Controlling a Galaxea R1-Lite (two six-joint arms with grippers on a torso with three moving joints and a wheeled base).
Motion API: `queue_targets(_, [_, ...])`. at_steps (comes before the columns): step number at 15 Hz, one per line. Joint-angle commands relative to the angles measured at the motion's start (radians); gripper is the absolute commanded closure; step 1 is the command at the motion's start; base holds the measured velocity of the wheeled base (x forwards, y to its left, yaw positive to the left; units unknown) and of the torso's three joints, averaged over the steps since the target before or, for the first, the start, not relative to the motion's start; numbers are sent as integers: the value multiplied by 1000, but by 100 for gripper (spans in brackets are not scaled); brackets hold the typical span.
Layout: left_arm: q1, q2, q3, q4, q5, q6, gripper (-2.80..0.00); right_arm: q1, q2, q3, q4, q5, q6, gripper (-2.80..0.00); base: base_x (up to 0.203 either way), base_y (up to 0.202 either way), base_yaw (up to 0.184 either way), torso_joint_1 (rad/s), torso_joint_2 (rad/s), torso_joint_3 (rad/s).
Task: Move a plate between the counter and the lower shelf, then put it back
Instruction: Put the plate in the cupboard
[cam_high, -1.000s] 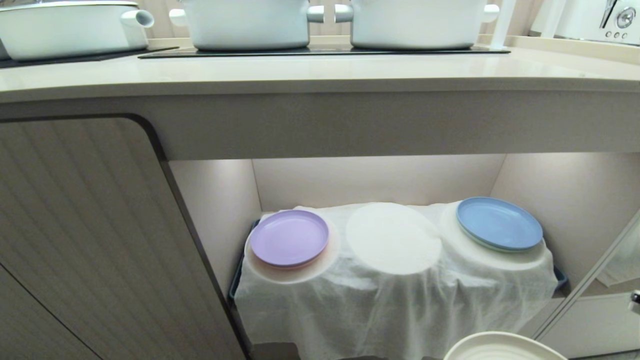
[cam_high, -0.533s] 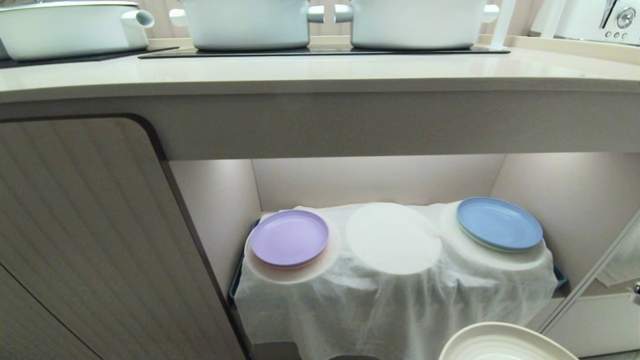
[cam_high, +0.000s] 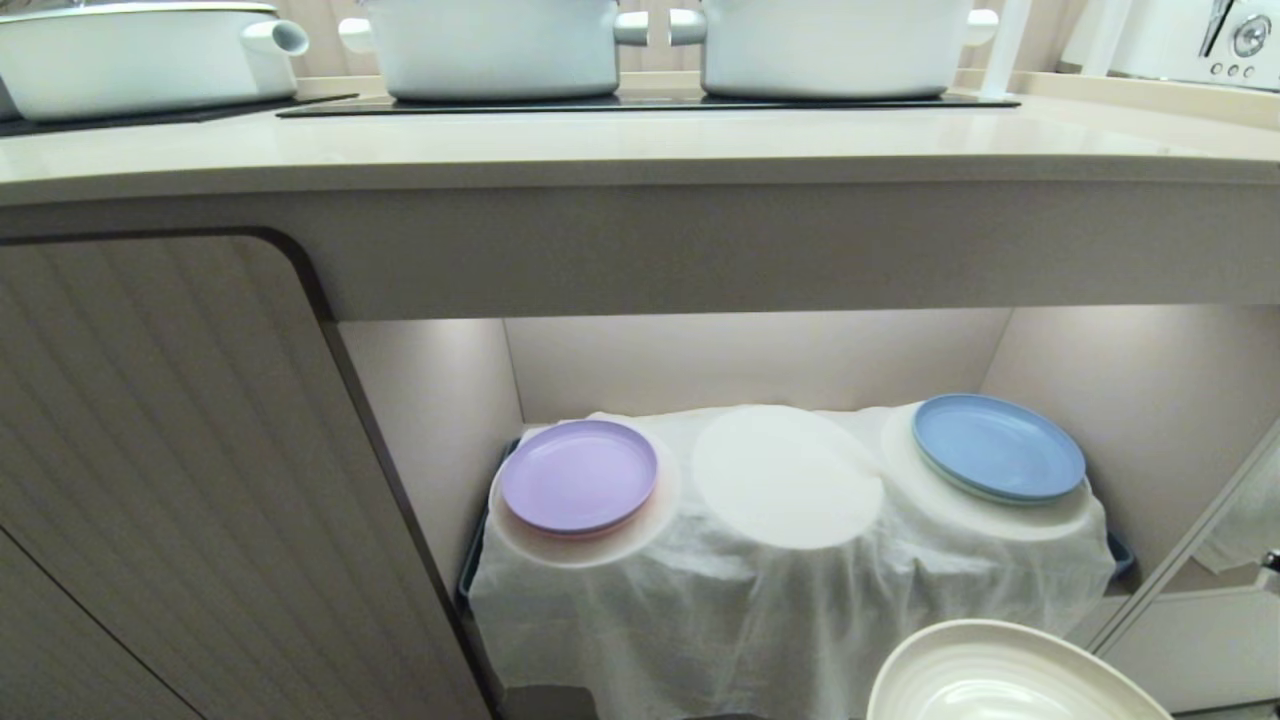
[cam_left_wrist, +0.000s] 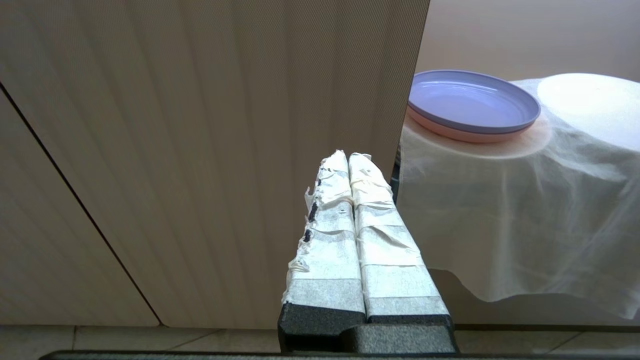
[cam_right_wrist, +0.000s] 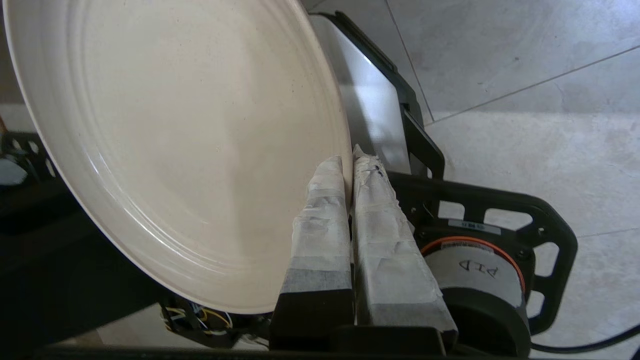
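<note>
The cream-beige plate (cam_high: 1005, 675) hangs tilted at the bottom right of the head view, low in front of the lower shelf (cam_high: 760, 370), ringed inner face showing. In the right wrist view my right gripper (cam_right_wrist: 348, 162) is shut on the rim of the plate (cam_right_wrist: 175, 145), one taped finger on each face. The shelf's white cloth (cam_high: 790, 590) has a bare round pad (cam_high: 787, 476) in the middle. The pale counter (cam_high: 640, 150) runs above. My left gripper (cam_left_wrist: 348, 157) is shut on nothing, parked beside the ribbed cabinet door (cam_left_wrist: 200, 150).
A lilac plate (cam_high: 578, 474) lies on the left pad and a blue plate (cam_high: 998, 446) on the right pad. White pots (cam_high: 490, 45) stand on the black panels at the back of the counter. The ribbed door (cam_high: 170, 480) closes off the left. Tiled floor (cam_right_wrist: 525, 100) lies below.
The cream plate has risen further into the bottom of the head view and tipped, showing more of its ringed inner face. Nothing else has moved.
</note>
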Motion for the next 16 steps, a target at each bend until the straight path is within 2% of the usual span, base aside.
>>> queue_targets(1, [1, 1, 0, 0, 0, -1, 0, 0, 49, -1, -43, -1, 33, 0, 0, 0, 0, 0, 0, 0])
queue_targets(6, [0, 1, 0, 0, 0, -1, 0, 0, 136, -7, -131, -4, 46, 0, 0, 0, 0, 0, 0, 0])
queue_targets(16, [0, 1, 0, 0, 0, -1, 0, 15, 340, -36, -375, -5, 146, 0, 0, 0, 0, 0, 0, 0])
